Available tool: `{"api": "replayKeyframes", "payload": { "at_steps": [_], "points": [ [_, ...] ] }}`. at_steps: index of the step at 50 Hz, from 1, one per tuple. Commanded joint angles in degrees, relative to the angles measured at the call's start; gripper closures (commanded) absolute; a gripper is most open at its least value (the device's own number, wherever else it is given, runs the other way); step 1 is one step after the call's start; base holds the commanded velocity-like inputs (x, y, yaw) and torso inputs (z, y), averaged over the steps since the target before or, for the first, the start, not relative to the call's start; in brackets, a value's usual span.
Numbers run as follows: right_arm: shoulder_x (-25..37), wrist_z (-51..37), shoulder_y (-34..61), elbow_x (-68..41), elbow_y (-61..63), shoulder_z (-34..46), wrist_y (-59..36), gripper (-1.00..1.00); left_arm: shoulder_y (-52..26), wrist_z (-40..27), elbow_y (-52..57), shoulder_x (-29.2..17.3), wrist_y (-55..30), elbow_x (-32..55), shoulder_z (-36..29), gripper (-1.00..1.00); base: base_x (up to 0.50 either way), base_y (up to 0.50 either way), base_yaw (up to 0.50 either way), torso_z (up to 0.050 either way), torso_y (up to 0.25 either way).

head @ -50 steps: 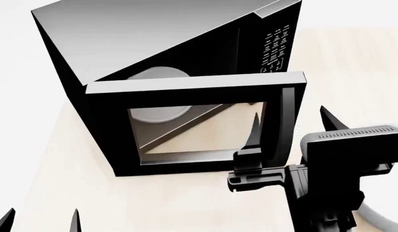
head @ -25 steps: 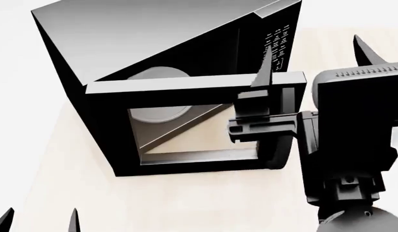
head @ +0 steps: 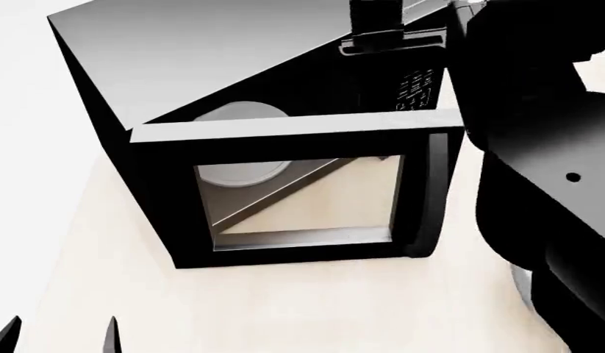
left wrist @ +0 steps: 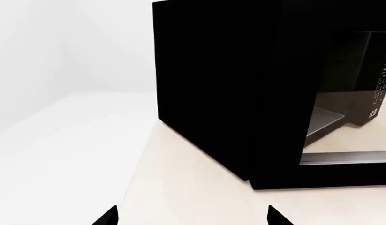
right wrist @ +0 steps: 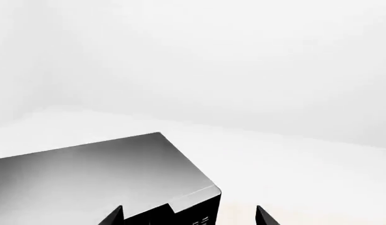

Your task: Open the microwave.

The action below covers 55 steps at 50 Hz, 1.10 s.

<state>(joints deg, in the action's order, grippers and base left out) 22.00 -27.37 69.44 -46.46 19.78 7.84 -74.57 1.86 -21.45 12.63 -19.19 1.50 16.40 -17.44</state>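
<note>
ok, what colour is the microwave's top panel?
Grey, with a light-to-dark sheen; the microwave body is black. The top panel shows best in the head view.

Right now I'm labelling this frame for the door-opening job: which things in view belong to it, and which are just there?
Part of the job:
- microwave, its door swung open
- door handle
- turntable plate inside
- right gripper, raised above the microwave's top
- left gripper, low and apart

Just there:
- table
</note>
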Motion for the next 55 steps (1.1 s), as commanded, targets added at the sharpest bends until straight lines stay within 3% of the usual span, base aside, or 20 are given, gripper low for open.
{"api": "replayKeyframes", "payload": {
  "at_steps": [1, 6, 7, 9, 21, 55],
  "points": [
    [-3.08, 2.33, 10.57, -0.61, -15.33, 4.58, -6.07, -1.0, 0.01, 0.03, 0.23, -0.3, 0.04, 0.8, 0.25, -1.0, 0.0, 0.0, 0.0, 0.0, 0.0],
    [-4.39, 3.87, 14.45, -0.15, -23.79, 6.11, -7.48, -1.0, -0.08, 0.05, 0.04, -0.22, 0.17, 0.85, 0.08, -1.0, 0.0, 0.0, 0.0, 0.0, 0.0],
    [-5.85, 2.94, 13.98, -1.34, -25.27, 2.19, -7.06, -1.0, -0.08, 0.04, 0.01, -0.21, 0.19, 0.77, 0.01, -1.0, 0.0, 0.0, 0.0, 0.0, 0.0],
    [-5.35, 3.61, 16.21, -0.42, -28.48, 5.32, -8.94, -1.0, 0.1, -0.02, 0.58, -0.4, 0.02, 0.92, 0.03, -1.0, 0.0, 0.0, 0.0, 0.0, 0.0],
    [-6.86, 3.57, 20.47, -0.21, -39.27, 7.4, -11.95, -1.0, 0.4, -0.42, 1.66, -0.8, -0.27, 1.53, 0.3, -1.0, 0.0, 0.0, 0.0, 0.0, 0.0],
    [-7.93, 4.95, 20.09, 0.22, -49.51, 12.45, -10.18, -1.0, 1.23, -1.36, 3.6, -1.61, -0.71, 2.19, 0.27, -1.0, 0.0, 0.0, 0.0, 0.0, 0.0]
  ]
}}
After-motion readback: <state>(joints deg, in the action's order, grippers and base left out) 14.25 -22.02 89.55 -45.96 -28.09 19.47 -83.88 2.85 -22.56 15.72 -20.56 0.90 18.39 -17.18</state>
